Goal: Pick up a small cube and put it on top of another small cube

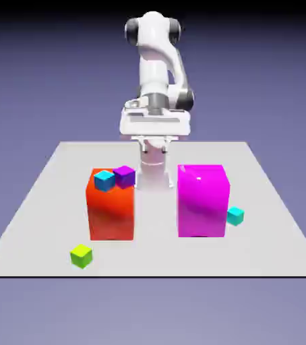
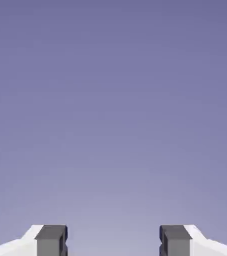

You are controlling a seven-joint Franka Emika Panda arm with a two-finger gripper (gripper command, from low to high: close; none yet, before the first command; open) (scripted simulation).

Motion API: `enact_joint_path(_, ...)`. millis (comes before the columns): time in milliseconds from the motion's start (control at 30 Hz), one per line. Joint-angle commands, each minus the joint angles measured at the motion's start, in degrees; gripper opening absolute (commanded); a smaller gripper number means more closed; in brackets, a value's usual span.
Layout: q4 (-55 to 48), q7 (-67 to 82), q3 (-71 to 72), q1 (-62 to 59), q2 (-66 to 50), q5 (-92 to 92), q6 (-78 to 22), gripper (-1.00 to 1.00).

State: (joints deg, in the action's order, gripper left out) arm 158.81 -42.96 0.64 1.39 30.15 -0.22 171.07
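The small turquoise-teal cube [image 1: 235, 215] rests on the table against the lower right side of the big magenta block [image 1: 203, 200]. A bluer sky-cyan small cube [image 1: 104, 180] and a purple small cube [image 1: 125, 176] sit side by side on top of the big red block [image 1: 111, 211]. A lime-green small cube [image 1: 81, 256] lies on the table near the front left. My gripper [image 1: 154, 143] hangs high at the back, above and behind both big blocks, far from every cube. In the hand view the gripper [image 2: 113, 240] is open, its fingertips [image 2: 51, 240] wide apart with only backdrop between them.
The two big blocks stand side by side with a gap between them, in line with the robot's base [image 1: 153, 172]. The grey table [image 1: 41, 222] ends in a front edge just beyond the lime-green cube.
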Motion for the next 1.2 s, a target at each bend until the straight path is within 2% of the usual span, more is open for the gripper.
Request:
enact_joint_path(0,-1.8,-0.4,0.5,0.6,-2.1,-0.2,-2.4,0.0)
enact_joint_path(1167,-65.4,-15.1,19.1,21.0,-74.8,-6.7,-87.6,0.0)
